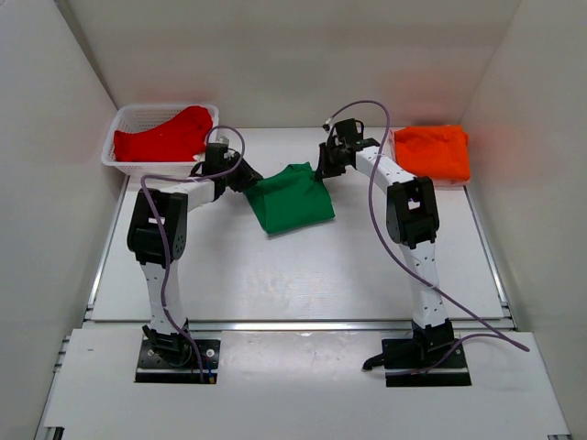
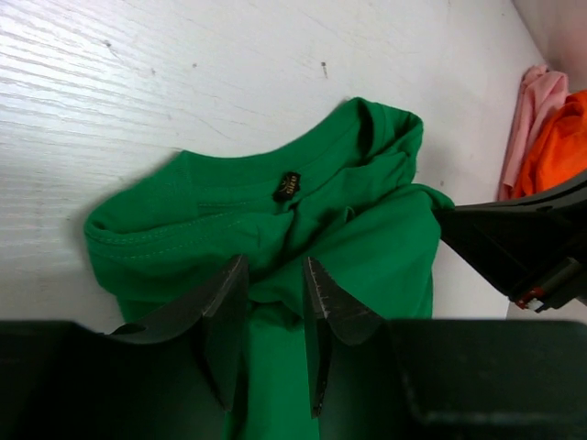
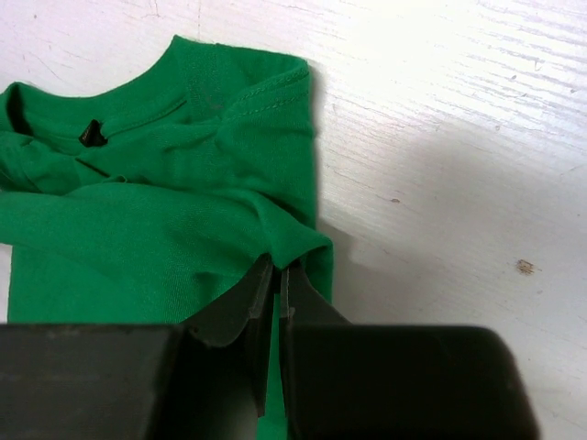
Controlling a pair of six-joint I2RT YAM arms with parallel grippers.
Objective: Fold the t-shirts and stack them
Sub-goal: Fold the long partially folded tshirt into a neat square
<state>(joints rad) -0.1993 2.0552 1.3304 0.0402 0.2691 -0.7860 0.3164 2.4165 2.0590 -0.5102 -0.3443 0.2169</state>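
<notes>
The green t-shirt [image 1: 292, 200] lies partly folded in the middle of the table, its collar and black label facing up [image 2: 348, 220] [image 3: 156, 211]. At the shirt's left edge, my left gripper [image 1: 246, 174] [image 2: 275, 266] stands open, with a ridge of green cloth lying loose between its fingers. My right gripper [image 1: 323, 170] [image 3: 278, 266] is shut on a fold of the green shirt at its right edge. The orange t-shirt [image 1: 433, 151] [image 2: 559, 151] lies folded at the back right. The red t-shirt [image 1: 165, 136] sits crumpled in the basket.
The white mesh basket [image 1: 124, 119] stands at the back left corner. White walls close in the table on three sides. A pink cloth [image 2: 530, 119] shows beside the orange shirt in the left wrist view.
</notes>
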